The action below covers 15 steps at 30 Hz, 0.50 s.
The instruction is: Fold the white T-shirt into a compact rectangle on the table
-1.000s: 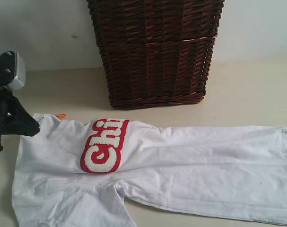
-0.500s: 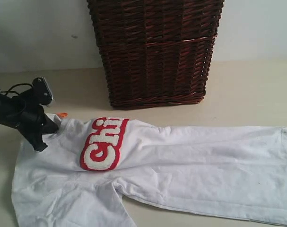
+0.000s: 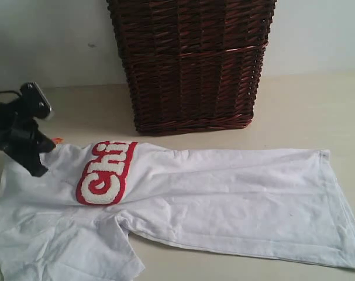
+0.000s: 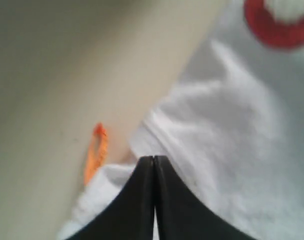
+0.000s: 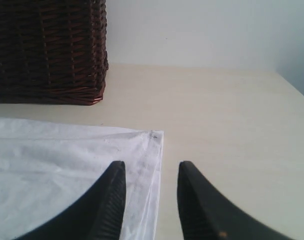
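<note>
The T-shirt (image 3: 224, 199) lies flat and wrinkled on the surface (image 3: 306, 105), stretched across most of the exterior view, its hem end to the right and its chest end to the left. One sleeve spreads toward the near edge at the lower left. The fuzzy white letters (image 3: 104, 172) outlined in red sit on the chest, tilted, left of the middle. A small orange tag (image 3: 58, 140) pokes out from the shirt's far left edge onto the bare surface. The left end effector (image 3: 42, 158) is down at that same edge, just beside the tag; in the left wrist view its jaws are clenched tight together, with a bunched fold of the white cloth at their tips. The right end effector (image 5: 149, 172) is outside the exterior view; its own camera shows it released, jaws apart with nothing between them, above the hem corner. A dark brown basket (image 3: 192, 64) stands behind the shirt, apart from it.
</note>
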Motion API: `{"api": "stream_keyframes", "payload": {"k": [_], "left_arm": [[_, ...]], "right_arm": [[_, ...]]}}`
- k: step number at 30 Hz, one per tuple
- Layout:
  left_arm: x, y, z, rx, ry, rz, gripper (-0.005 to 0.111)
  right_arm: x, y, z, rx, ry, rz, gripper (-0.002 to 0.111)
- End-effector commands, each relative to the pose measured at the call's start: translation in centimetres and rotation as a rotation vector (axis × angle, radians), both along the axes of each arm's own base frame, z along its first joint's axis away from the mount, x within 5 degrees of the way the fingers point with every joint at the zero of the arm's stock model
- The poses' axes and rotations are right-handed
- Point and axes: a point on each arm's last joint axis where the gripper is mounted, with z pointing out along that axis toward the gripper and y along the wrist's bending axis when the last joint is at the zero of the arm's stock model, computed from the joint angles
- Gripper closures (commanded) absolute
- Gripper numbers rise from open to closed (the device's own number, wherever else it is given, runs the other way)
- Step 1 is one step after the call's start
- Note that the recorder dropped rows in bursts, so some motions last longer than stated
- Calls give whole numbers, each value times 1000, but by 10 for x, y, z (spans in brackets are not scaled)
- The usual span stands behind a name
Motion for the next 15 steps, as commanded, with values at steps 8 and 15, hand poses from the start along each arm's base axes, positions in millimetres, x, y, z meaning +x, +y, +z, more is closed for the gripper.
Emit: {"api": "stream_keyframes", "payload": {"k": [8, 15], "left_arm": [[-81, -7, 83, -371, 363, -506, 105], [-143, -24, 34, -241, 414, -770, 63]], "right_arm": [[0, 0, 0, -6, -9, -2, 73], [0, 0, 0, -6, -9, -2, 73]]}}
